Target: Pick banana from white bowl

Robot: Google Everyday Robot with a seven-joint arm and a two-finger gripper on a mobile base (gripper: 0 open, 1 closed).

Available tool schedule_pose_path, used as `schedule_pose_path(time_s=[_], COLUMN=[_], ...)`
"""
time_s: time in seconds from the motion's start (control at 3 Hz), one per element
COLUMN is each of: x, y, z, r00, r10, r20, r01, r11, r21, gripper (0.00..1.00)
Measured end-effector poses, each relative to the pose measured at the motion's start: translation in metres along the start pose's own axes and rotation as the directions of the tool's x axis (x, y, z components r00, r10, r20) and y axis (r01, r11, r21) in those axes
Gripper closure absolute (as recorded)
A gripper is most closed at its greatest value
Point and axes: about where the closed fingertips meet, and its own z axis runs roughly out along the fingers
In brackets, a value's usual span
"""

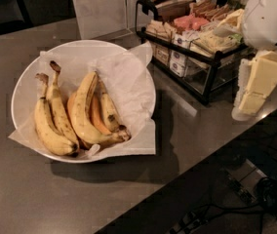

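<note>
Banana (108, 110) lies inside the white bowl (17, 89) on the crinkled paper liner (128, 74), at the right of the fruit group, with its dark tip toward the near rim. The long curved banana (84, 112) lies to its left, and the joined pair of bananas (50, 126) lies further left. The bowl stands on the desk (41, 199). The gripper (249, 99) hangs near the right edge, beside the black snack rack (197, 57) and well apart from the bowl. The jaws are released.

the grey table (187, 135) carries the white bowl (21, 84) and, right of it, a black rack (207, 84); the pincer (250, 94) hangs farther right, over the table's edge.
</note>
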Motion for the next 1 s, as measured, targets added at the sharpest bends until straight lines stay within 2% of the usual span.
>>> schedule_pose_path(time_s=[0.33,0.67,1.0], x=[-0.024,-0.044,-0.071], y=[-0.011,-0.02,-0.02], z=[0.017,0.036,0.053], r00=[0.995,0.984,0.968], r10=[-0.07,-0.105,-0.17], r20=[0.075,0.141,0.184], r01=[0.074,0.117,0.192], r11=[0.9964,0.9901,0.9755], r21=[-0.043,-0.078,-0.108], gripper=[0.0,0.0,0.0])
